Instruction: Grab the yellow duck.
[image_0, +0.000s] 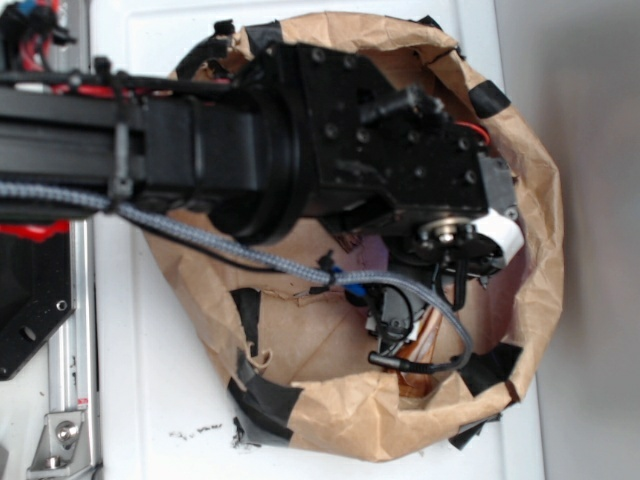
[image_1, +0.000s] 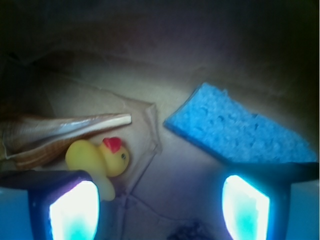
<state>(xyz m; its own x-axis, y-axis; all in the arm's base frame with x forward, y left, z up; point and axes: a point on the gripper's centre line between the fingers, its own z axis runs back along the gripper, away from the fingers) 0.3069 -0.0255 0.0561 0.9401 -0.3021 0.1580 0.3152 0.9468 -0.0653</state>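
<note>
Item 1, nearest in the wrist view: gripper (image_1: 160, 205), jaws spread wide apart and holding nothing. Two glowing pale pads show at the lower edge, the left pad (image_1: 75, 210) and the right pad (image_1: 245, 205), with paper floor and a dark, textured thing at the bottom edge between them.

Item 2: yellow duck (image_1: 97, 161), small, glossy, red-orange beak pointing up and right, dark eye visible. It lies on the paper floor just above the left pad, its lower end touching or overlapping that pad's top edge; it sits to the left of the gap rather than between the jaws.

Item 3: amber-brown cone-shaped object (image_1: 60, 132), shiny, lying on its side just behind and left of the duck, its pale tip pointing right. Contact with the duck cannot be told.

Item 4: blue sponge (image_1: 235, 127), porous, lying flat at an angle, farther back on the right, well apart from the duck.

Item 5, exterior view: brown paper bag (image_0: 545, 250), crumpled, rim patched with black tape, standing on a white desk (image_0: 140, 400). The black robot arm (image_0: 300, 150) reaches into it from the left, with a braided grey cable (image_0: 200, 235) trailing beneath.
</note>
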